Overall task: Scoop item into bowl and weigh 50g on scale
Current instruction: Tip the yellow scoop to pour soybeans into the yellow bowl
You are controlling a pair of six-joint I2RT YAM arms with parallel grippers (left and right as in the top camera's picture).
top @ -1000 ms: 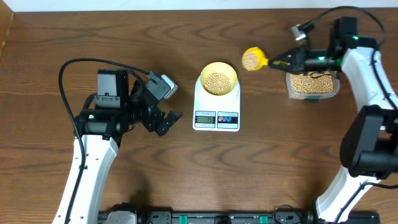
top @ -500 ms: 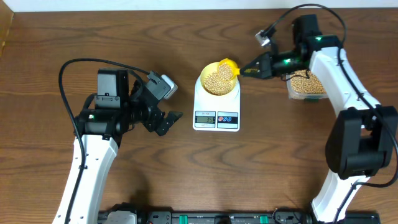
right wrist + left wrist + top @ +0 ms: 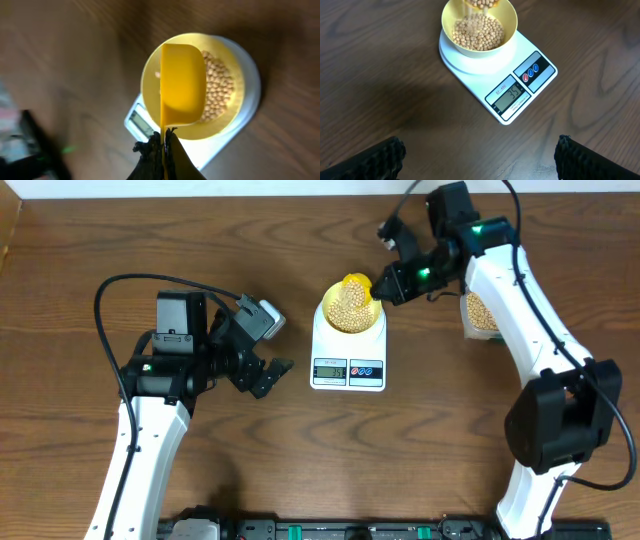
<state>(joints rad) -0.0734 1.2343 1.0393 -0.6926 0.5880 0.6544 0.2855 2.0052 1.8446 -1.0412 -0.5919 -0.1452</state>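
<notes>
The pale yellow bowl point(image 3: 349, 310) point(image 3: 510, 20) sits on the white scale point(image 3: 348, 355) point(image 3: 520, 85), partly filled with tan beans point(image 3: 477, 32) point(image 3: 217, 90). The display point(image 3: 509, 95) reads 35. My right gripper point(image 3: 385, 288) point(image 3: 164, 142) is shut on the handle of a yellow scoop point(image 3: 357, 286) point(image 3: 182, 85). The scoop is turned on its side over the bowl, and beans drop from it at the top edge of the left wrist view. My left gripper point(image 3: 268, 378) point(image 3: 480, 160) stays open above bare table left of the scale, holding nothing.
A clear container of beans point(image 3: 478, 312) stands right of the scale, partly hidden by my right arm. Bare wooden table lies around the scale. Black equipment runs along the table's front edge point(image 3: 330, 530).
My right arm swung left from the container to over the bowl, carrying the scoop. The scoop has rolled onto its side and its beans are falling out. The left arm has not moved.
</notes>
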